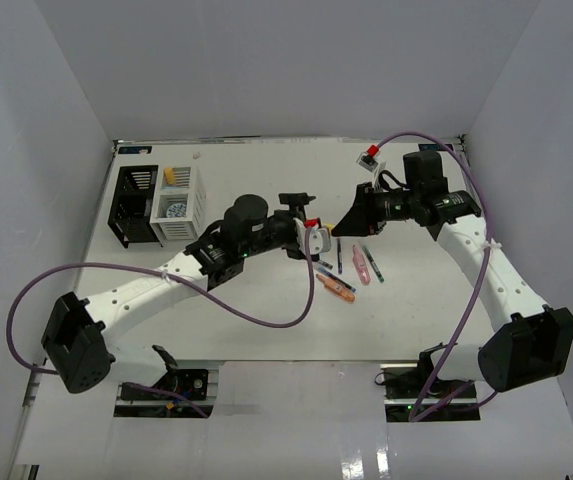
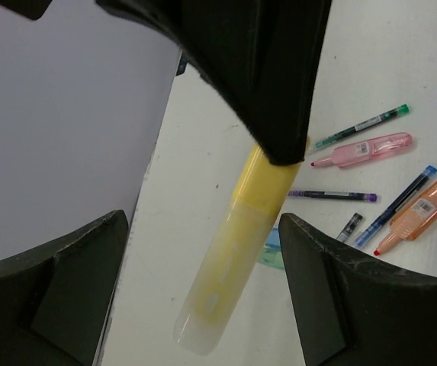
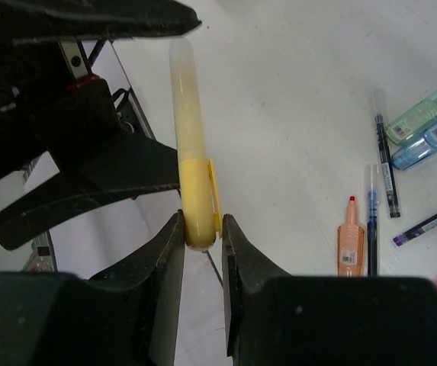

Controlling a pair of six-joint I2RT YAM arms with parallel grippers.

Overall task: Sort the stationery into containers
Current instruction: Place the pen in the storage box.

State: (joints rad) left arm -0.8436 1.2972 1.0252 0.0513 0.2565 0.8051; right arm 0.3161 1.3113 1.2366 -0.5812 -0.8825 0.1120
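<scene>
A yellow marker (image 2: 237, 244) hangs in the air between the two arms. My right gripper (image 3: 200, 225) is shut on its capped end, and its clear end (image 3: 184, 84) points toward my left gripper. My left gripper (image 2: 203, 305) is open, with one finger on each side of the marker, and neither finger touches it. In the top view both grippers meet near the table's middle (image 1: 331, 230). The black organizer (image 1: 131, 205) and the white organizer (image 1: 178, 205) stand at the far left. The white one holds a yellow item and a tape roll (image 1: 174, 210).
Loose stationery lies on the table below the grippers: an orange marker (image 1: 336, 288), a pink marker (image 1: 361, 265), thin pens (image 1: 339, 255), and green and blue markers (image 3: 428, 126). White walls close in the table's left, far and right sides.
</scene>
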